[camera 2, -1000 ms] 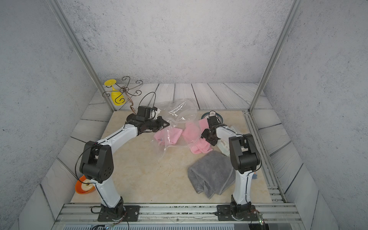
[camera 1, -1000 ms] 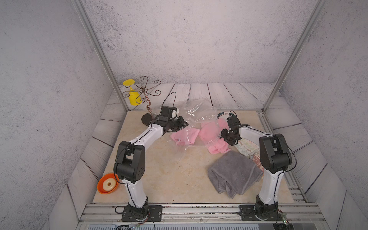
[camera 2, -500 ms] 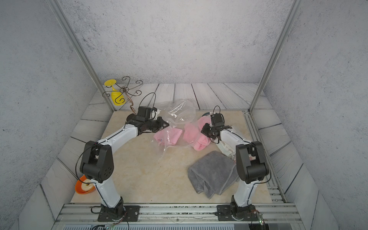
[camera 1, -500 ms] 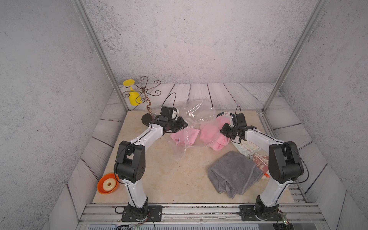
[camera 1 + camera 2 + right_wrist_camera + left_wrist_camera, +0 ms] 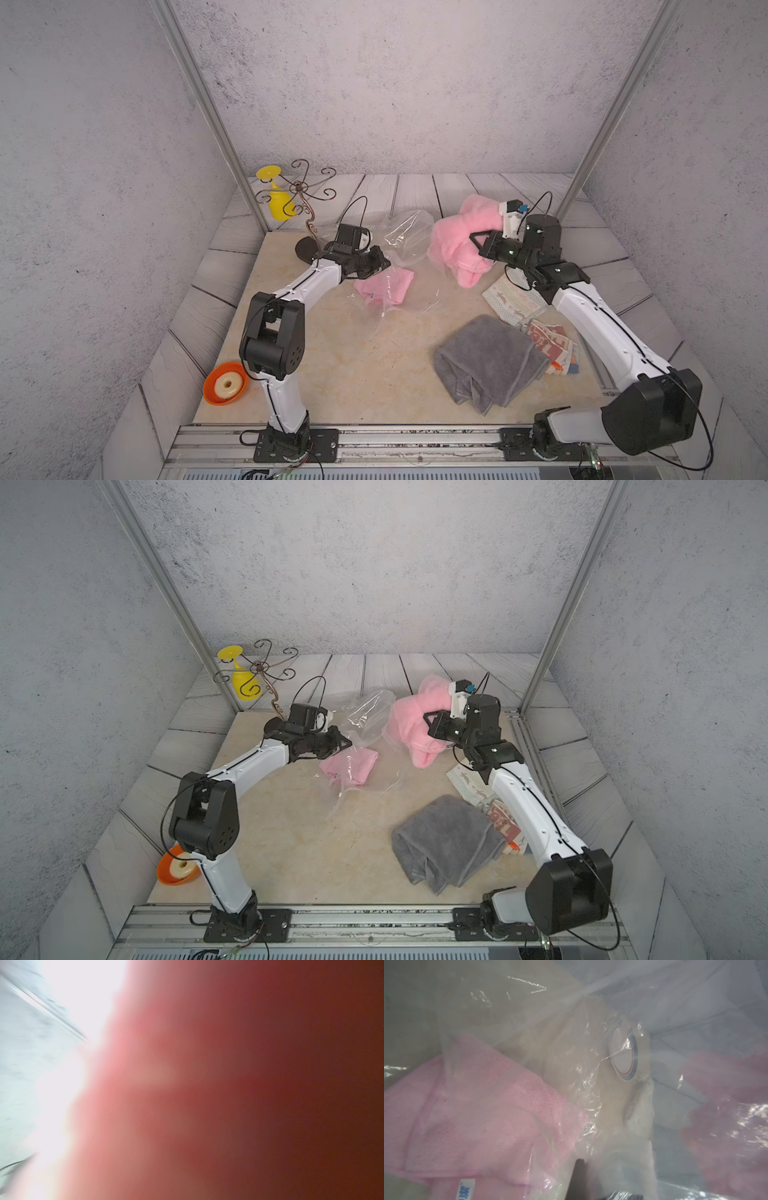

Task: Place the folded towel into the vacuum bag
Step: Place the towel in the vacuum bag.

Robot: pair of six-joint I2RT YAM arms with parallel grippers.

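- Since a second ago, the right gripper (image 5: 474,242) has clamped onto the fluffy pink towel (image 5: 453,237) and is now carrying it raised off the table, while the left arm is staying where it was.
- In both top views, the right gripper (image 5: 429,723) is clenching the fluffy pink towel (image 5: 409,721), which is hanging in a bunch just beside the raised far part of the vacuum bag (image 5: 405,232).
- The left gripper (image 5: 382,264) is sitting clenched on the film at the edge of the vacuum bag (image 5: 365,715), touching it just above a small pink towel (image 5: 384,284) that is lying inside the plastic.
- A grey towel (image 5: 486,361) is lying crumpled on the table (image 5: 332,374) near the right arm, well apart from the bag.
- In the left wrist view, the camera is looking through the vacuum bag (image 5: 550,1012): a round plate with a dark rim is showing near the middle, the small pink towel (image 5: 477,1115) is lying under the film, and the fluffy pink towel (image 5: 726,1115) is showing blurred beyond it.
- In the right wrist view, the fluffy pink towel (image 5: 207,1095) is filling most of the picture as a pink blur; the jaws are not showing there.
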